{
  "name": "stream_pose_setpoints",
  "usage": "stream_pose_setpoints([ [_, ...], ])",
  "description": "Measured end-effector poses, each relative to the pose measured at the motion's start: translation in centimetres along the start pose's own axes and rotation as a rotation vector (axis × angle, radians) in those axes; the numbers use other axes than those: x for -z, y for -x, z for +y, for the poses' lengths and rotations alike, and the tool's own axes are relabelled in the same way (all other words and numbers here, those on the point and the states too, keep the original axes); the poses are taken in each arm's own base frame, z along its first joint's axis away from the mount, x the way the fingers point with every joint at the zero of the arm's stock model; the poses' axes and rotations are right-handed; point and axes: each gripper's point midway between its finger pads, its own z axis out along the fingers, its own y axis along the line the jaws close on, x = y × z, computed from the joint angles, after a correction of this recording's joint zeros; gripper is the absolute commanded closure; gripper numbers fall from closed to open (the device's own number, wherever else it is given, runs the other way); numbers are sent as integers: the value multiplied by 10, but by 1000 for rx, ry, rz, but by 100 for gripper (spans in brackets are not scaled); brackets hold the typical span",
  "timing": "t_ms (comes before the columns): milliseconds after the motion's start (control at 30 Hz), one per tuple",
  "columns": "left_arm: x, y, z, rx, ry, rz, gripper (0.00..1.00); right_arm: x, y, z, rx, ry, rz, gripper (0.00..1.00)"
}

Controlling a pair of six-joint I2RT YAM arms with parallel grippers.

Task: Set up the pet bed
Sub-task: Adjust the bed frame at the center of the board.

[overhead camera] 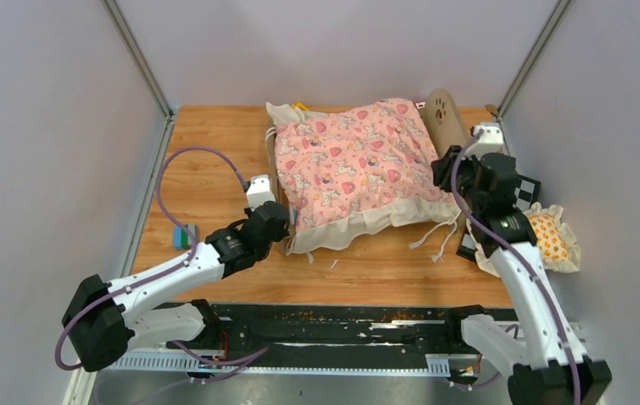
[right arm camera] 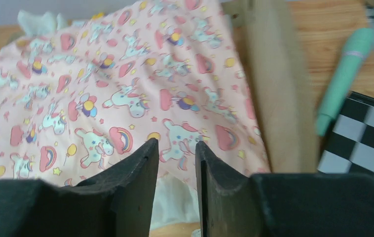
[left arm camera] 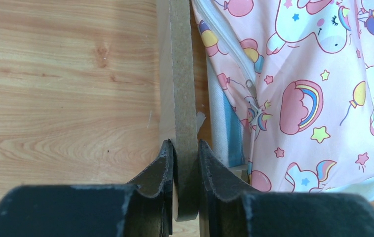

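The pet bed (overhead camera: 359, 173) lies upper middle in the overhead view on the wooden table (overhead camera: 215, 152). Its pink quilt (overhead camera: 333, 143) is draped over it, and the headboard (overhead camera: 445, 118) is at its right end. My left gripper (left arm camera: 185, 145) is clamped on the thin wooden end board (left arm camera: 180, 74), with the striped mattress (left arm camera: 227, 133) just beside it. My right gripper (right arm camera: 177, 148) hangs over the quilt beside the headboard, jaws a narrow slit apart, gripping nothing

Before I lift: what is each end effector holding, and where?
Left end effector pinches the light-wood bed frame across its thin upright panel's near end. Right end effector holds nothing.
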Motion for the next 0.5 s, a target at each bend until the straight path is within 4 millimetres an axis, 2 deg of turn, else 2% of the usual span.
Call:
stream_pose_setpoints([
  [67, 0, 0, 0, -8, 5, 2, 100, 29, 13, -4, -17, -64, -68, 55],
  [133, 0, 1, 1, -14, 11, 5, 100, 50, 17, -26, -35, -185, -117, 49],
  [233, 0, 0, 1, -17, 13, 7, 100, 64, 8, -55, -45, -334, -121, 46],
  [400, 0, 0, 1, -18, 14, 8, 100, 41, -30, -85, -26, -446, 27, 46],
  [500, 1, 0, 2, -20, 16, 10, 100, 17, -53, -97, -12, -454, 129, 51],
])
